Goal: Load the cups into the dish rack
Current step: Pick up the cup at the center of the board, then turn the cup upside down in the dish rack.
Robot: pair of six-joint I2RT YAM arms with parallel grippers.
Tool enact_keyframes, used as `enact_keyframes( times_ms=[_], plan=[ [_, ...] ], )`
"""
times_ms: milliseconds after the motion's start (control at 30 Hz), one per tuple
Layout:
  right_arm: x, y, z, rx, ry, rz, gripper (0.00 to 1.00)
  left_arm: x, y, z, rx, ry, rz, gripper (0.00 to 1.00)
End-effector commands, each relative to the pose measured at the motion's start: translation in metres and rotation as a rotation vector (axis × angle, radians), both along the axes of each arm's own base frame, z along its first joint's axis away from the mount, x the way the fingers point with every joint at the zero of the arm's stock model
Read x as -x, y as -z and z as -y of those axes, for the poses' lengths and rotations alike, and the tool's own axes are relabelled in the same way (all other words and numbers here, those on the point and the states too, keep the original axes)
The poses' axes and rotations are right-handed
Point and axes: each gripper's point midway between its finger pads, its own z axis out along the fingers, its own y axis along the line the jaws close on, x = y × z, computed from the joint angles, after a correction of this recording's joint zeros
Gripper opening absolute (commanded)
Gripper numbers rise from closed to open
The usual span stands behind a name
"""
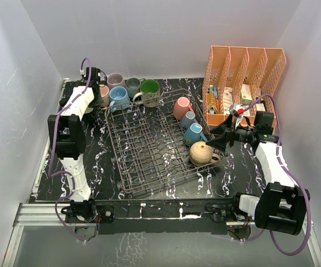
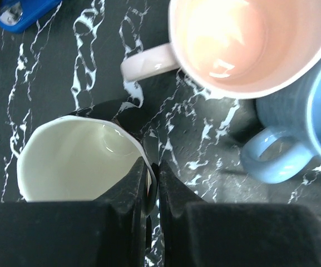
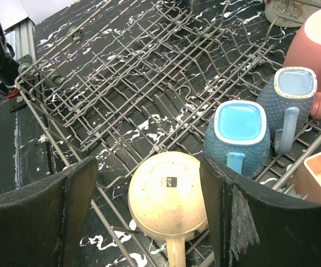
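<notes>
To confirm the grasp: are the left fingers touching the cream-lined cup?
Touching. Left wrist view: the left gripper pinches the rim of the cream-lined cup between its fingers.

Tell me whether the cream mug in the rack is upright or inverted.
Inverted: the cream mug shows its stamped base, facing up.

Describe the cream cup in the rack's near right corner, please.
The cream cup is a rounded, glossy, ceramic-looking mug with small dark specks. It sits upside down on the rack's wires, flat base up bearing a small dark stamp, handle pointing toward the right gripper. That gripper is open, one finger on each side, apparently not touching it.
</notes>
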Motion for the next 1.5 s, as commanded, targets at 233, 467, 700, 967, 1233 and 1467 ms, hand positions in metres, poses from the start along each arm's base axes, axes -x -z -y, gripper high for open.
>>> enact_keyframes(
  times_ms=[233,467,700,967,1233,1467],
  plan=[
    [-0.003,-0.003,0.001,0.006,-0.006,0.038,0.76,0.07,-0.068,-0.017,-0.008,-0.044,0.172,0.0],
    [0.001,-0.004,-0.001,-0.003,-0.027,0.054,0.76,0.131,-0.101,0.006,0.14,0.002,0.351,0.0],
    [0.014,-0.01,-0.006,-0.02,-0.068,0.11,0.76,0.184,-0.157,0.053,0.429,0.105,0.648,0.0],
    [0.024,-0.013,-0.007,-0.001,-0.065,0.158,0.77,0.22,-0.195,0.087,0.642,0.198,0.771,0.0],
    [0.04,-0.029,-0.012,-0.014,-0.107,0.156,0.76,0.238,-0.239,0.137,1.01,0.354,0.876,0.0],
    [0.044,-0.054,-0.015,-0.064,-0.131,0.109,0.76,0.253,-0.265,0.158,1.228,0.413,0.952,0.0]
  ],
)
